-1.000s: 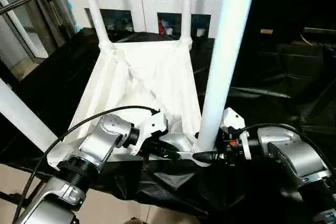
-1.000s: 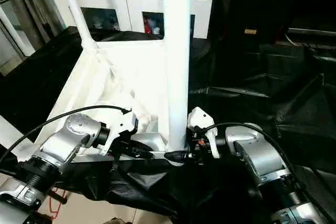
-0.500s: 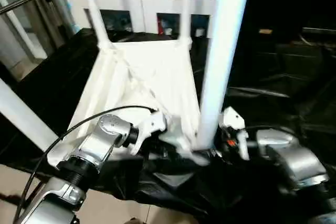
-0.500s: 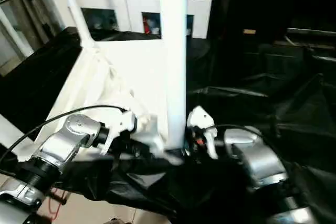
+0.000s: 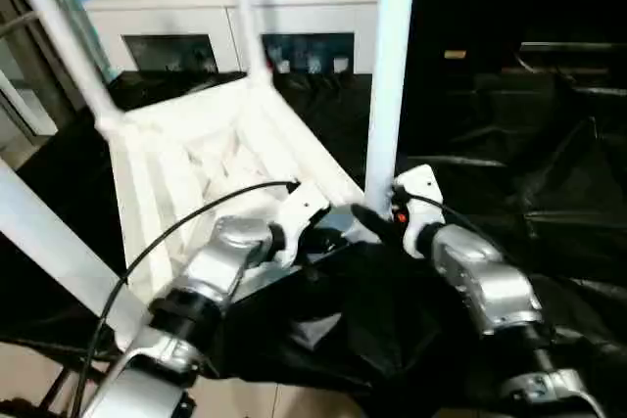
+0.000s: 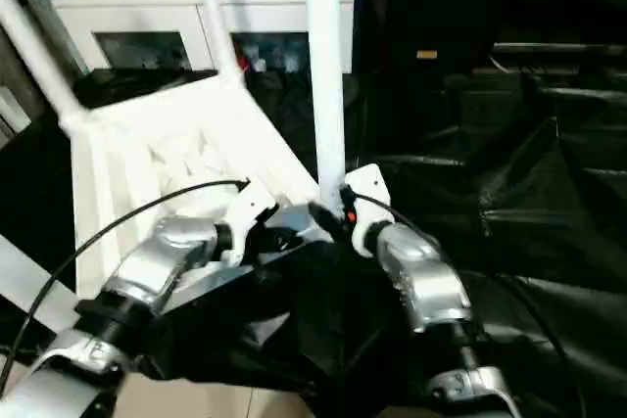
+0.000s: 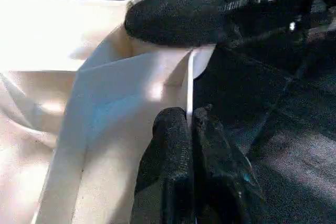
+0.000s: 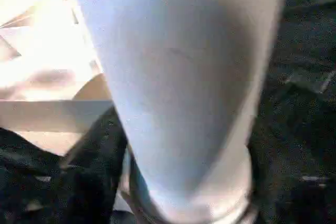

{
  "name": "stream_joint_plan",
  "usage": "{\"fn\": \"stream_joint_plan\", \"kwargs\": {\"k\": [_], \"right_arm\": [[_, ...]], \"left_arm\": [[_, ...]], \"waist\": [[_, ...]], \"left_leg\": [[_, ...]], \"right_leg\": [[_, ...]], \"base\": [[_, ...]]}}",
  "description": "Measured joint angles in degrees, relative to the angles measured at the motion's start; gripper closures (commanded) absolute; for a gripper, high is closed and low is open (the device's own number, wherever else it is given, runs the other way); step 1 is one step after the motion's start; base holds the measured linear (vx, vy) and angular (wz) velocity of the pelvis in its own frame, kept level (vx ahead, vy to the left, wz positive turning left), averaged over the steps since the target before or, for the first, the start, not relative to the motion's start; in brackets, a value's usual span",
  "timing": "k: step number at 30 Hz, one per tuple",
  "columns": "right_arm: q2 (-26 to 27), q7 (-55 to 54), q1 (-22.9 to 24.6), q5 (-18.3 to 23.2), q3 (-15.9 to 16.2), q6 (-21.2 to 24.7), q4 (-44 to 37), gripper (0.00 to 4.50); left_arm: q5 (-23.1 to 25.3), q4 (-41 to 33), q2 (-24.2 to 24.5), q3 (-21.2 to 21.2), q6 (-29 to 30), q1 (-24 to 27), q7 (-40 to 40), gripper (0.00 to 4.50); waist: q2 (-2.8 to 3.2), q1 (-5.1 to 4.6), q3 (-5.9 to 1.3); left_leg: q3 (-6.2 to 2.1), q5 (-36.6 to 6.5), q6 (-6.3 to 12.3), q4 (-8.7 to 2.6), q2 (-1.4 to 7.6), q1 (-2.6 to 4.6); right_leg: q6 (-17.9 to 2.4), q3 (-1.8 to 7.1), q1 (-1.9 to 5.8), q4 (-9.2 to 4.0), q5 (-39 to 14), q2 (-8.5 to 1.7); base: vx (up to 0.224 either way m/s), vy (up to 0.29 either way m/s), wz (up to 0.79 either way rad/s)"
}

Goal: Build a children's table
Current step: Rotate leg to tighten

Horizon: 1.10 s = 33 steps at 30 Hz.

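Observation:
The children's table lies upside down on the black cloth, its ribbed white tabletop [image 5: 186,159] turned at an angle. Two far legs [image 5: 59,36] [image 5: 250,17] stand in their sockets. A near left leg [image 5: 49,242] slants out of the picture. My right gripper [image 5: 377,217] is shut on the base of the near right leg [image 5: 390,66], which looms close in the right wrist view as a white tube [image 8: 178,77] with a black finger [image 8: 100,145] on each side of it. My left gripper [image 7: 190,116] is shut on the tabletop's thin near rim [image 7: 190,77], close to that corner.
A white cabinet [image 5: 196,7] with glass doors stands behind the table with small things on top. Wrinkled black cloth [image 5: 509,163] covers the work surface to the right and front. A black cable [image 5: 176,232] loops over my left forearm. Bare floor [image 5: 29,379] shows at the lower left.
The view has shifted. The tabletop has swung round, its near right corner and leg now further from me. Both grippers have gone with it and kept their holds.

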Motion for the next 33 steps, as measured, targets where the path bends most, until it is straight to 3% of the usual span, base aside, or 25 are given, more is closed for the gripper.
{"fn": "stream_joint_plan", "kwargs": {"k": [3,8,15,24,25,33], "right_arm": [[-0.60,1.13,0.00,-0.43,0.37,-0.11,-0.29,0.69],[-4.74,9.30,0.96,-0.21,2.67,-1.04,-2.43,0.69],[-15.40,29.49,3.32,3.31,7.28,-2.70,-8.25,0.69],[-20.37,41.20,3.72,5.91,10.22,-1.81,-11.29,0.69],[-20.40,41.62,3.71,6.00,10.51,-1.64,-11.64,0.94],[-20.49,42.54,3.98,6.22,10.80,-0.70,-12.58,1.46]], "left_arm": [[0.03,-0.32,0.27,-0.24,-0.10,0.00,-0.55,4.50],[-0.55,-1.93,2.45,-0.76,-1.09,0.71,-4.66,4.50],[-3.20,-6.17,8.96,-2.90,-2.47,2.77,-17.75,4.50],[-4.17,-7.28,12.56,-5.15,-2.90,2.76,-25.89,4.50],[-4.23,-7.31,12.76,-5.30,-3.03,2.76,-26.55,4.50],[-4.33,-7.35,13.21,-5.83,-3.34,2.76,-28.79,4.50]], "waist": [[-0.07,0.01,0.03],[-0.25,0.38,0.15],[-0.41,2.72,0.26],[-0.53,4.30,0.33],[-0.53,4.41,0.33],[-0.54,4.60,0.34]], "left_leg": [[0.01,0.00,0.00,0.00,0.00,-0.05],[0.02,0.00,0.00,-0.01,0.03,-0.16],[0.13,-0.02,0.08,0.19,0.07,-0.45],[0.20,-0.18,0.34,0.71,0.10,-0.70],[0.20,-0.18,0.34,0.71,0.10,-0.70],[0.30,-0.17,0.34,0.76,0.10,-0.78]], "right_leg": [[0.00,0.04,-0.01,-0.06,0.00,-0.01],[-0.16,0.01,-0.07,-0.04,0.10,-0.01],[0.12,0.00,-0.20,-0.05,-0.27,-0.02],[-0.05,0.06,-0.21,0.17,-0.35,-0.08],[-0.05,0.09,-0.20,0.18,-0.35,-0.08],[-0.06,0.16,-0.12,0.28,-0.34,-0.09]], "base": [[0.000,0.000,0.00],[0.000,0.000,0.00],[0.008,0.002,0.00],[0.000,0.000,0.00],[0.000,0.000,0.00],[0.000,0.000,0.00]]}}
